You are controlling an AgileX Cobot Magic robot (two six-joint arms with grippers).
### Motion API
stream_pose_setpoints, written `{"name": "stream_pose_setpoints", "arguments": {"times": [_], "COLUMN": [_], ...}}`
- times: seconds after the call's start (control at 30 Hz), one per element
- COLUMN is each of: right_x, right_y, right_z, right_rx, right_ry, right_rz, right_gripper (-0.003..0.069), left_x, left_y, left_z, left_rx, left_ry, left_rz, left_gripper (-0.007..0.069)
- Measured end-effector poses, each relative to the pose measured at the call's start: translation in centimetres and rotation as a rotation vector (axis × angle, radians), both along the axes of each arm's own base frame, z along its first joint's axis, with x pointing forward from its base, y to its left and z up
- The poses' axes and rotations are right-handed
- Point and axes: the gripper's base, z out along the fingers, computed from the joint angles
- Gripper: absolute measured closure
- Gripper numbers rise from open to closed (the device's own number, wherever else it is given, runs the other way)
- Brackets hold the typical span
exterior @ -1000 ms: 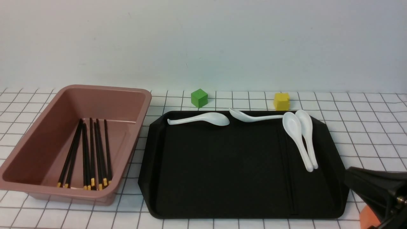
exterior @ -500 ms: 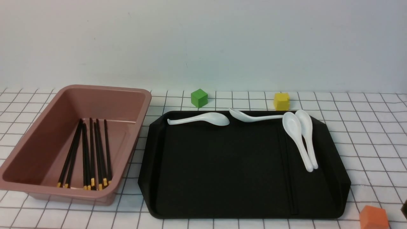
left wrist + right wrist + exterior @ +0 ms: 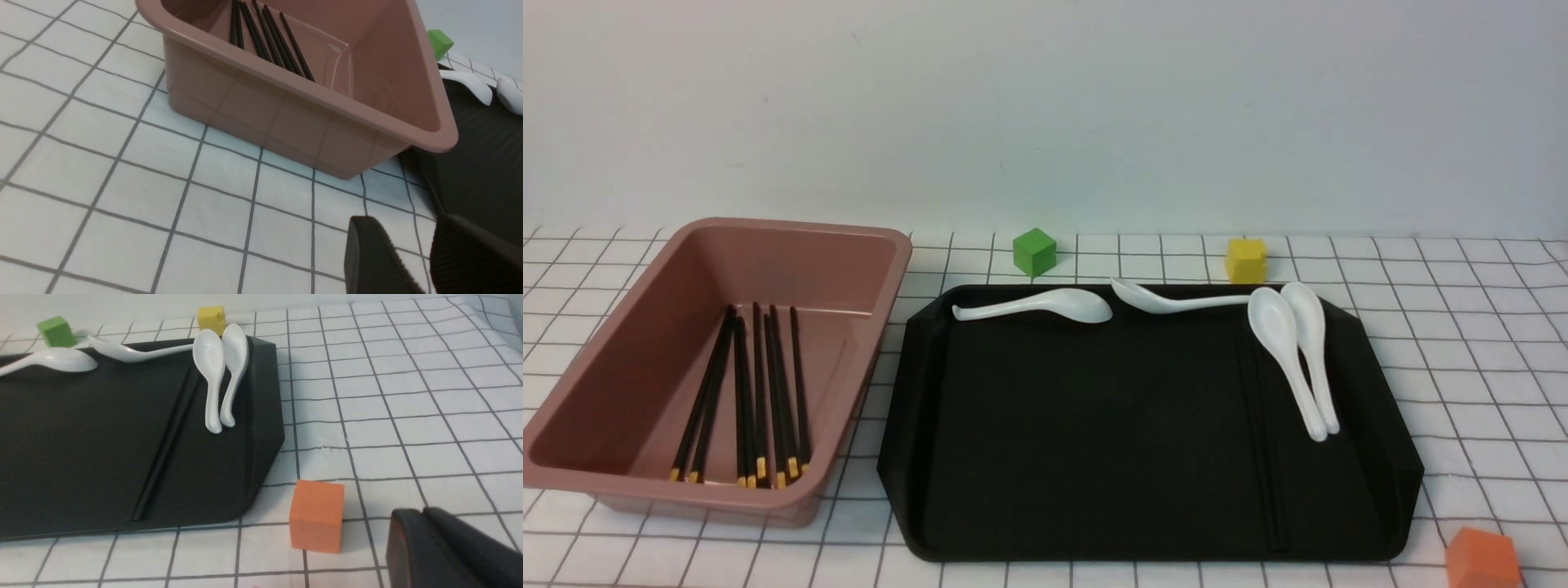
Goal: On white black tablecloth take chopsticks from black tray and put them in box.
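- Gone from the front view is the right arm; the right gripper [image 3: 425,526] now hangs near the orange cube [image 3: 316,514], fingers together on nothing.
- We see the chopsticks [image 3: 756,392] lying in the box [image 3: 792,230], where they belong.
- Left gripper [image 3: 408,245] hovers near the box's corner, fingers apart, empty.
- On the black tray [image 3: 1094,457], a dark line beside the white spoons [image 3: 1290,367] is part of the tray itself.
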Motion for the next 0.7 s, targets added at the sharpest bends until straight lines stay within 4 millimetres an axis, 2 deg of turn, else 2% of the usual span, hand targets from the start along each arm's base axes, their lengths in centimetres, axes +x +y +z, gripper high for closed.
{"name": "stream_pose_setpoints", "arguments": {"times": [0.7], "right_x": [-0.06], "right_y": [0.55], "right_z": [-0.03], "right_rx": [0.008], "right_ry": [0.013], "right_rz": [0.082], "right_gripper": [0.0591], "left_x": [0.0], "left_y": [-0.01], "left_z": [0.0], "left_rx": [-0.003], "left_ry": [0.0], "left_rz": [0.0], "left_gripper": [0.0386]}}
